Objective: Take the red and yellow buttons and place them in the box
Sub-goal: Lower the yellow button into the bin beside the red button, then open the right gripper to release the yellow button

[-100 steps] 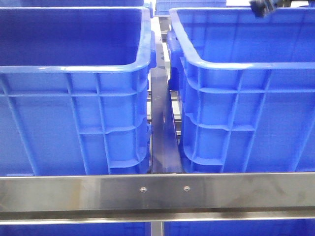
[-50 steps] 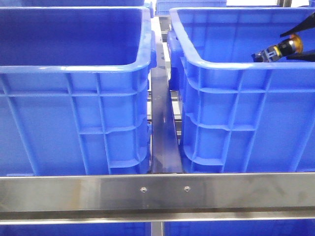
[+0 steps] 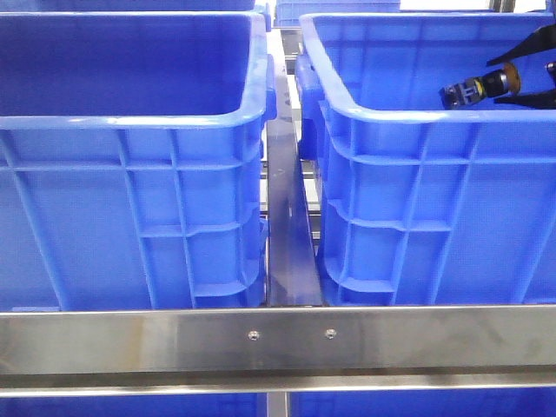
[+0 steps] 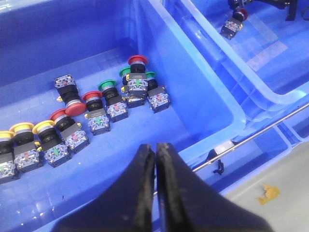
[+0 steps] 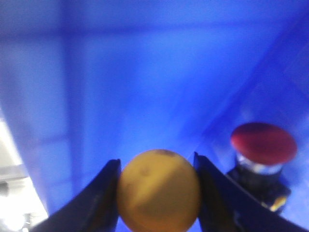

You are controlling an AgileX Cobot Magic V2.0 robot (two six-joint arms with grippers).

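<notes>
Two blue crates fill the view — the right tool (image 5: 157,193) grips a yellow button (image 5: 159,195) inside the right box (image 3: 417,113), beside a red button (image 5: 263,145); the left tool (image 4: 156,159) is pressed closed — empty.

A brushed steel crossbar (image 3: 278,340) with two small screws (image 3: 253,334) spans the foreground, reflecting soft overhead light. A dark metal rail (image 3: 287,226) runs back from it. Grey floor (image 4: 270,208) carries a scrap of yellow debris (image 4: 268,194).
</notes>
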